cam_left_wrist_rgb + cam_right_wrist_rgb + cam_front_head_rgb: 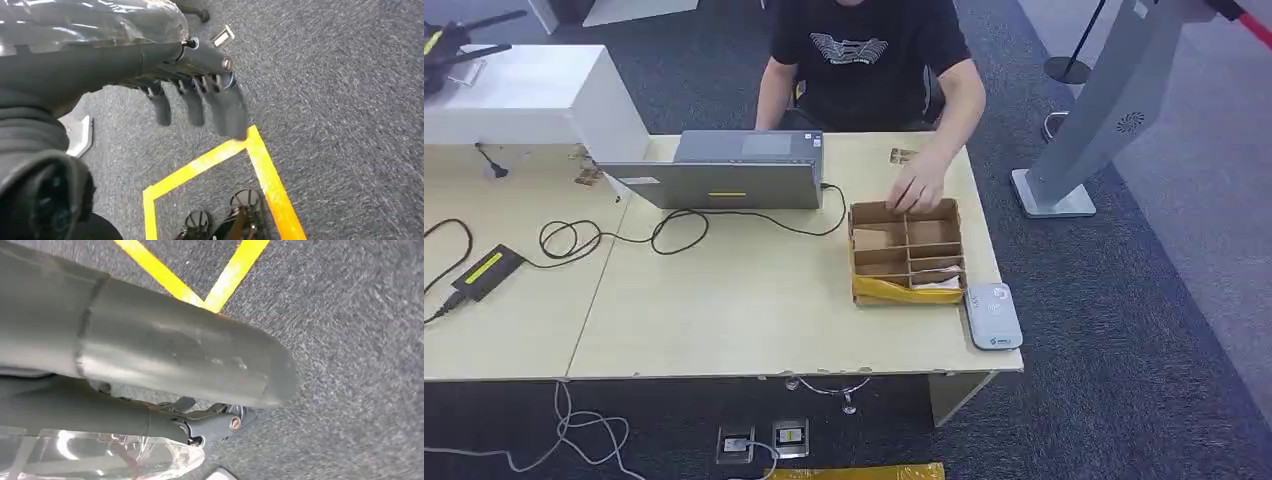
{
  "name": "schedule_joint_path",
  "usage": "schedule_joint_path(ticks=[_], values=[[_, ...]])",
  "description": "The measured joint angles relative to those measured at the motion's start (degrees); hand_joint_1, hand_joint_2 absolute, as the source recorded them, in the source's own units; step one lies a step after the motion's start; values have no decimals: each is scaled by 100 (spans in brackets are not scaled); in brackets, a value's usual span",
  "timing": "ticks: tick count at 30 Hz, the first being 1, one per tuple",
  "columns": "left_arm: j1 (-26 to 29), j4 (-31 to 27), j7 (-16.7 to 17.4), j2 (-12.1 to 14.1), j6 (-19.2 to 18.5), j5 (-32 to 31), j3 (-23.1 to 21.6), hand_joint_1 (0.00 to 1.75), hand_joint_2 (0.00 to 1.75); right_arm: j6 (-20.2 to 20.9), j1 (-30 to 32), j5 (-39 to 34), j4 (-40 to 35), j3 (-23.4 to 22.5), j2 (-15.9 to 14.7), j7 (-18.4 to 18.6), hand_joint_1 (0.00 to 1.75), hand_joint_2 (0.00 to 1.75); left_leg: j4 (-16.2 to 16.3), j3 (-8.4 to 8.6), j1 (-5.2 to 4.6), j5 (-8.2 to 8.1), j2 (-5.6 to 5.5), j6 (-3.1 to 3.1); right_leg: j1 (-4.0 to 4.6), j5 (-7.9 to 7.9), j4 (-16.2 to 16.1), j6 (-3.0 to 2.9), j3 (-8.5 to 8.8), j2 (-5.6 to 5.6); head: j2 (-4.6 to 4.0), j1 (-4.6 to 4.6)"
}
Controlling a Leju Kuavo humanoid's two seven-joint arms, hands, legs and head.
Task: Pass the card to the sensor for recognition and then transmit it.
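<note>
Both my arms hang at my sides over the dark grey carpet (350,75), which is why the wrist cameras look down at the yellow floor tape (260,165) instead of the table. My left hand (200,95) holds nothing, its dark fingers (227,112) hanging loosely apart; my right hand (210,422) is mostly hidden behind its thick grey thumb (190,360), so I cannot tell how its fingers lie. My landmark is the brown cardboard divider box (907,252) on the pale wooden table (724,310). Just beside its near right corner lies the white rounded card sensor (993,316), placed at the table edge within my right arm's reach, I judge. A person's hand (917,187) rests at the box's far rim, probably sorting cards. A pale card (936,279) seems to lie in a near compartment.
</note>
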Motion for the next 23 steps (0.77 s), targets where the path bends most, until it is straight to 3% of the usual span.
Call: schedule_joint_path(ticks=[1,2,3,5,7,9,17,23], values=[[0,0,11,-9,11,-13,0,23,0,0,1,169,0,-30,0,58,49,0,0,0,0,0,0,0,0,0,0,0,0,0,0,2],[1,0,15,-13,29,-15,0,12,0,0,1,401,0,-61,-2,162,31,0,0,-2,0,0,0,0,0,0,0,0,2,-1,0,0],[1,0,15,-26,66,-13,0,0,0,0,11,1061,-35,-150,15,464,0,0,0,-3,1,0,-3,0,1,0,1,0,3,-2,0,4],[1,0,15,-48,116,-6,0,0,0,2,35,2343,-217,-464,175,894,0,0,-1,-12,2,0,-3,0,1,0,2,0,3,-5,0,2],[-3,0,15,-61,155,4,0,0,0,2,7,3796,-432,-985,352,922,0,0,0,-8,3,0,0,-1,2,0,2,0,0,-1,0,0],[-6,0,17,-85,177,2,0,0,0,2,-68,4418,-488,-1367,486,865,0,0,0,1,2,1,-5,0,2,0,2,0,3,-6,0,4],[5,0,135,-177,232,-59,2,0,0,0,-130,5177,-800,-2819,743,728,0,0,0,-3,1,4,-14,0,1,-1,1,-1,3,-16,0,4],[4,0,135,-184,232,-81,2,0,0,0,-194,5483,-811,-3613,826,559,0,0,0,-4,1,4,-14,0,1,-1,1,-2,3,-16,0,2]])
